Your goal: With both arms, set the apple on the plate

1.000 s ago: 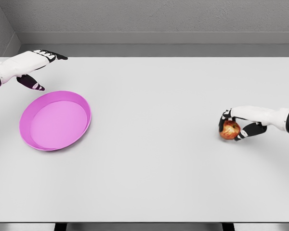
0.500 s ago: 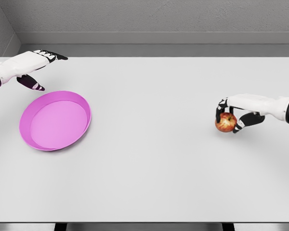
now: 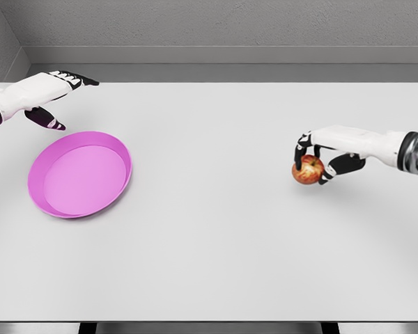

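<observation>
Apple (image 3: 307, 170), red with yellowish patches, sits in the grip of the right hand (image 3: 319, 157), far to the right of the pink plate (image 3: 80, 174). The right hand's fingers (image 3: 302, 147) curl down over the fruit from above and behind, with the thumb side tucked against its right flank, so the hand is closed around the apple. A faint shadow lies on the bench (image 3: 216, 243) just under the fruit; whether the apple touches the surface or is raised slightly off it cannot be told for certain. The white right forearm runs off toward the picture's right edge, away from the plate.

The plate is a shallow round dish with a raised rim, lying flat on the bench and holding nothing. Just beyond the plate's far left rim hovers the left hand (image 3: 45, 94), its arm coming in from the left edge. Its fingers are stretched out straight, pointing away from the plate's far side toward the middle of the bench, with the dark thumb hanging lower, nearer the plate; the hand is open and grasps nothing. It does not touch the plate.
</observation>
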Controlling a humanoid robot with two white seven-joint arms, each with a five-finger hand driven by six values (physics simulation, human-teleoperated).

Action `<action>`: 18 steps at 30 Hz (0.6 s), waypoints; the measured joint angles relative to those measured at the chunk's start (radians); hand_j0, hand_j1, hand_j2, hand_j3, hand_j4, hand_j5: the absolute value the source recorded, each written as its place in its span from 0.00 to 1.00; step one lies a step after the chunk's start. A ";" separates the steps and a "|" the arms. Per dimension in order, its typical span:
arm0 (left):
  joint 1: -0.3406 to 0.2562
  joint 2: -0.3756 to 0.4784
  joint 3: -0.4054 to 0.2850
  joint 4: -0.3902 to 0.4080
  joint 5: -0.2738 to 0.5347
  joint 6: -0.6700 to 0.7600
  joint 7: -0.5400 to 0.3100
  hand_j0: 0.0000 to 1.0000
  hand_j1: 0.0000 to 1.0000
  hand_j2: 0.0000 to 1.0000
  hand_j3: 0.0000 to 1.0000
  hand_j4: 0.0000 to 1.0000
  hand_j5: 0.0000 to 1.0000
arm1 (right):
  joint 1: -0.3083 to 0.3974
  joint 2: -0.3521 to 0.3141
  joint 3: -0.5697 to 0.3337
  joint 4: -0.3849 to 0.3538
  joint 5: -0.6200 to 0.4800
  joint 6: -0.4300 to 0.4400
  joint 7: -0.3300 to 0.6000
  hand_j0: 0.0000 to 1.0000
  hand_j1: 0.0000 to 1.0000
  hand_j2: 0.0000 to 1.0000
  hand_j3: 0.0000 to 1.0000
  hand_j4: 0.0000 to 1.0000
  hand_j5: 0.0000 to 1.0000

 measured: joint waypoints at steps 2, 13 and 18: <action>0.000 0.000 0.001 0.000 0.000 0.000 0.000 1.00 1.00 1.00 1.00 1.00 1.00 | -0.006 0.012 0.000 -0.001 0.000 -0.001 0.000 0.36 0.36 0.36 0.36 0.36 0.36; 0.002 0.000 0.002 0.000 0.000 0.000 0.000 1.00 1.00 1.00 1.00 1.00 1.00 | -0.006 0.095 -0.002 -0.005 0.000 -0.004 0.000 0.36 0.36 0.36 0.36 0.36 0.36; 0.002 0.010 0.004 0.003 0.000 0.000 0.000 1.00 1.00 1.00 1.00 1.00 1.00 | 0.000 0.141 -0.002 -0.005 0.001 -0.004 0.000 0.36 0.36 0.36 0.36 0.36 0.36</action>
